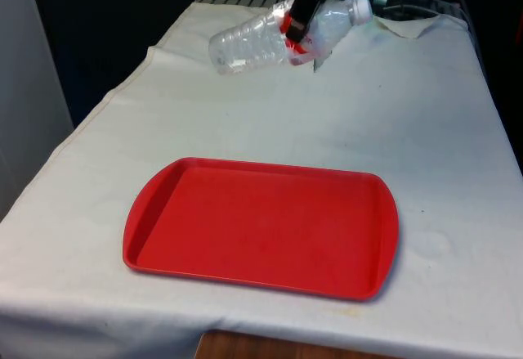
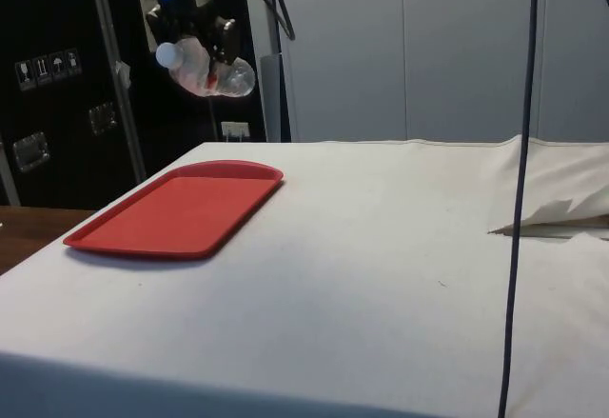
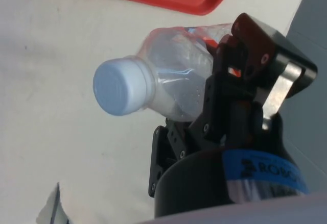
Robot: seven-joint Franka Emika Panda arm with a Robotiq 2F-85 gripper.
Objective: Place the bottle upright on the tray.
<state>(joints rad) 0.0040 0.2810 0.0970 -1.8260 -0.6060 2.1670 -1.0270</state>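
Note:
A clear plastic bottle [image 1: 245, 44] with a white cap [image 3: 118, 88] and a red label hangs in the air above the table. It lies nearly on its side, with the cap end toward the robot and slightly higher. My black gripper [image 1: 298, 25] is shut on the bottle around its middle. The side view has the bottle [image 2: 205, 70] and gripper [image 2: 211, 51] high above the far edge of the tray [image 2: 181, 210]. The red tray [image 1: 261, 224] lies flat near the table's front edge with nothing on it. From the wrist, a finger [image 3: 240, 55] presses on the bottle [image 3: 168, 78].
A crumpled white sheet [image 1: 409, 22] lies at the table's far end on the front view's right. In the side view a black cable [image 2: 519, 199] hangs down close to the camera, beside a fold in the cloth [image 2: 561, 213].

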